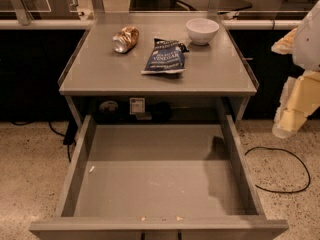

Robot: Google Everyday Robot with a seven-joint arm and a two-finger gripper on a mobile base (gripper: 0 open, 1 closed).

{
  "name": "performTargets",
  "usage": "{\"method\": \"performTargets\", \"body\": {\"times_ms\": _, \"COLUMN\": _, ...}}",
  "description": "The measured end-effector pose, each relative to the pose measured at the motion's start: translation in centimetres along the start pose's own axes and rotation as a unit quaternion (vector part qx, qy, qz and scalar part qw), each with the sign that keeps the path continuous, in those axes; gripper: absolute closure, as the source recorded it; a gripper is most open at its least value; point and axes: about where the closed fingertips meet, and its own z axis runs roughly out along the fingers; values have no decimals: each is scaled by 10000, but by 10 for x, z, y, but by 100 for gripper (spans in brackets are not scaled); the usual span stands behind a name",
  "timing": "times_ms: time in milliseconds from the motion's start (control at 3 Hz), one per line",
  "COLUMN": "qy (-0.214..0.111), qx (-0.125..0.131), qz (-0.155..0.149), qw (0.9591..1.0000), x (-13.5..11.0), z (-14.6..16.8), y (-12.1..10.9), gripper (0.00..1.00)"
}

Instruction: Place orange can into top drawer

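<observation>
The robot's pale cream gripper hangs off the table's right side, spread wide open. Well to its left, up on the grey table top, the small shiny orange-gold metal can lies on its side, not yet picked. Below-left, the wide shallow grey metal top drawer stands open with no can in it. Pick and place both remain.

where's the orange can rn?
Camera view: the can lies on its side at the back left of the table, just left of the chip bag, not in the open drawer. The pincer hangs at the far right, apart from it.
</observation>
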Motion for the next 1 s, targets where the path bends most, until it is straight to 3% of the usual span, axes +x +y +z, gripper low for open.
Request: {"method": "performTargets", "body": {"times_ms": 1000, "qy": -45, "qx": 227, "qz": 1, "qw": 9997, "x": -1, "z": -5, "y": -3, "gripper": 0}}
